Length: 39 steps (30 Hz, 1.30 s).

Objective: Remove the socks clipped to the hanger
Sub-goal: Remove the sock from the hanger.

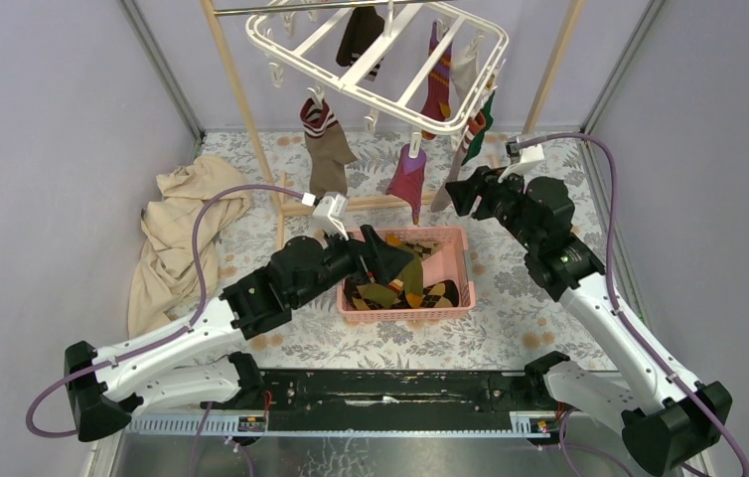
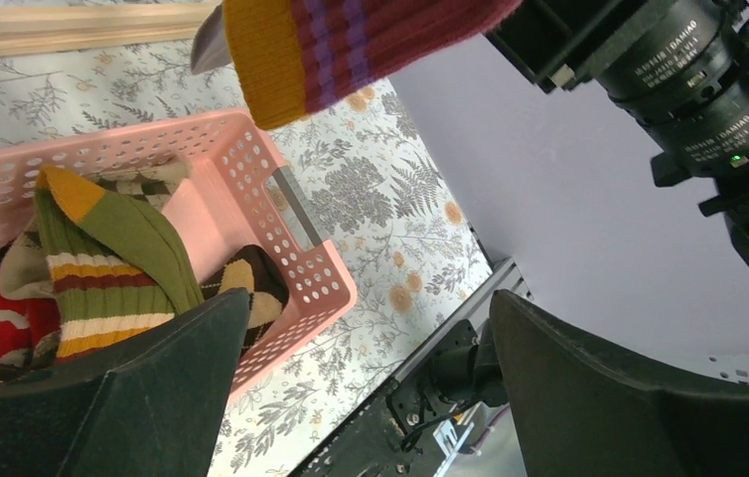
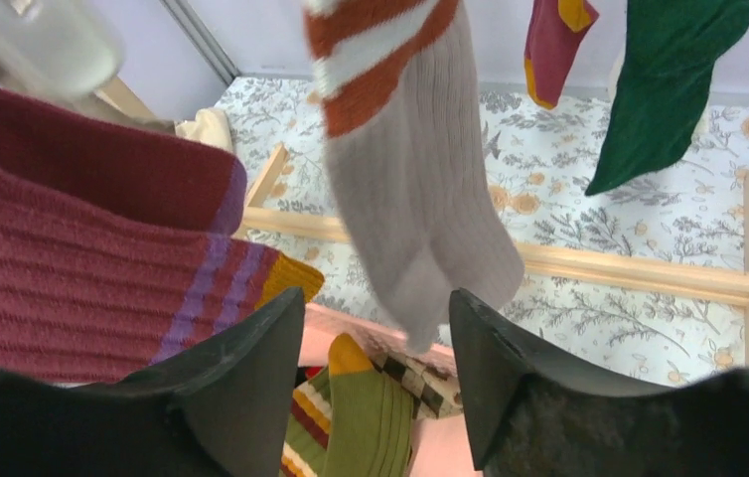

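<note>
Socks (image 1: 390,288) partly fill the pink basket (image 1: 405,314), but several hang clipped on the hanger (image 1: 351,84); left gripper (image 2: 369,308) and right gripper (image 3: 375,298) are both spread apart, empty.

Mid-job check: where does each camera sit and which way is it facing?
Top external: above and behind the bases, looking down at the hanger and pink basket; both arms show.
Left wrist: over the basket, facing its corner and the mat; open left claw, right arm.
Right wrist: facing the grey striped sock and green sock; open right claw.
Both wrist views share the maroon sock.
</note>
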### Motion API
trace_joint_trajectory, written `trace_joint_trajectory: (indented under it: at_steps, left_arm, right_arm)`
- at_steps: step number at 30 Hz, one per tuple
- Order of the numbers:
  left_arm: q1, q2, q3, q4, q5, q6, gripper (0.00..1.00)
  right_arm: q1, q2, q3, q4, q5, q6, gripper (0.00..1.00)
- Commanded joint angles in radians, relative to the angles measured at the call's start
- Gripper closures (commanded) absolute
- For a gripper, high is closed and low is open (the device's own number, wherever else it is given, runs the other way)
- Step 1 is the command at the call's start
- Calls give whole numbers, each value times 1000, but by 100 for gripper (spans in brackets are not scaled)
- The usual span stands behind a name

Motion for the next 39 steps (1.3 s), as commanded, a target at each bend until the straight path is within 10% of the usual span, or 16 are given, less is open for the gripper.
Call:
trace_joint_trajectory:
  at_steps: [1,16,39]
  left_arm:
    - [-6,-14,12,16,-94,63,1]
    - [-4,-15,68,95,-279,302,1]
    - [-6,180,-156,793,-266,492,1]
  right_arm:
    - [1,-71,26,-42,-41,25,35]
    - [2,-121,-10,-6,-336,78,35]
    - [1,-164,-5,-104,-254,73,36]
